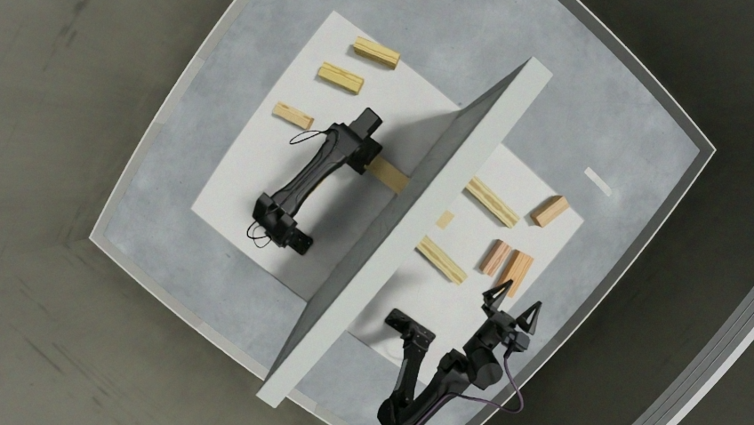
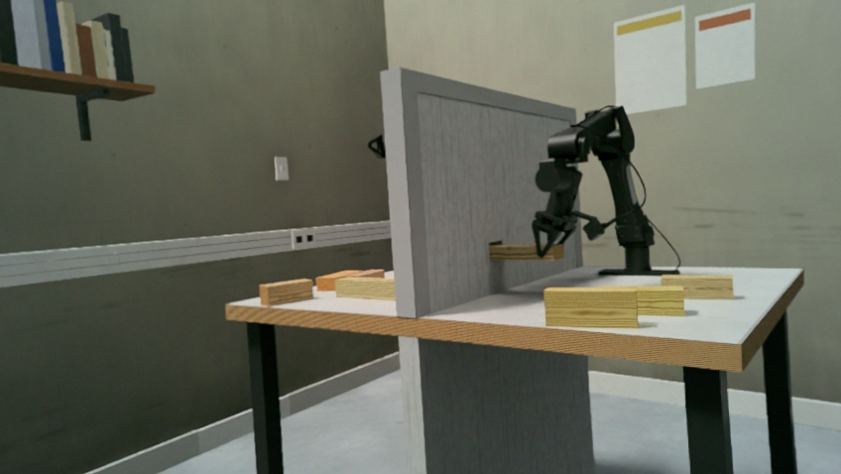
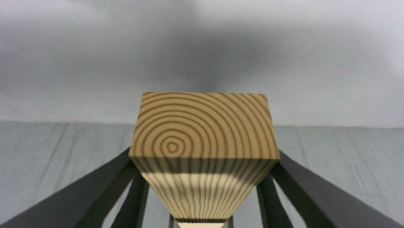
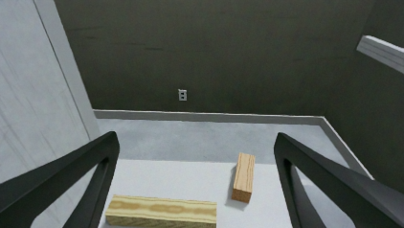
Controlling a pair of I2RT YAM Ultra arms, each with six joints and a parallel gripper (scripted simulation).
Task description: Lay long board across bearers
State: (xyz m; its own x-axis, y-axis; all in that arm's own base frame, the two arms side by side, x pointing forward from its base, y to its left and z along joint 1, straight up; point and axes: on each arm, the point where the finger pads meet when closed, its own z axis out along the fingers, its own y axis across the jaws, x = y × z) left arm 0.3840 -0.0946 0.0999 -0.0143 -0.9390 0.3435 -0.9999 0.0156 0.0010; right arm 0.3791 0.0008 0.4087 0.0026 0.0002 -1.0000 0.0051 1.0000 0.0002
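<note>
Left hand (image 1: 364, 169) (image 2: 547, 250) (image 3: 206, 177) pinching ring-grained rectangular board (image 1: 388, 175) (image 2: 518, 252) (image 3: 206, 125), right hand (image 1: 513, 308) (image 4: 197, 144) spread

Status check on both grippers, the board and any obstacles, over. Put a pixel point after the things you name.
Left gripper (image 2: 548, 250) (image 3: 205, 165) shut on long board (image 1: 388, 175) (image 2: 515, 252) (image 3: 206, 126). Board partway through wall slot. Right gripper (image 1: 519, 300) (image 4: 197, 139) open, empty. Offcuts (image 1: 495, 257) (image 1: 518, 263) near one bearer (image 1: 442, 260).

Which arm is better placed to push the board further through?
Left, probably: its gripper grips the near end of the long board, while the right gripper is empty.
</note>
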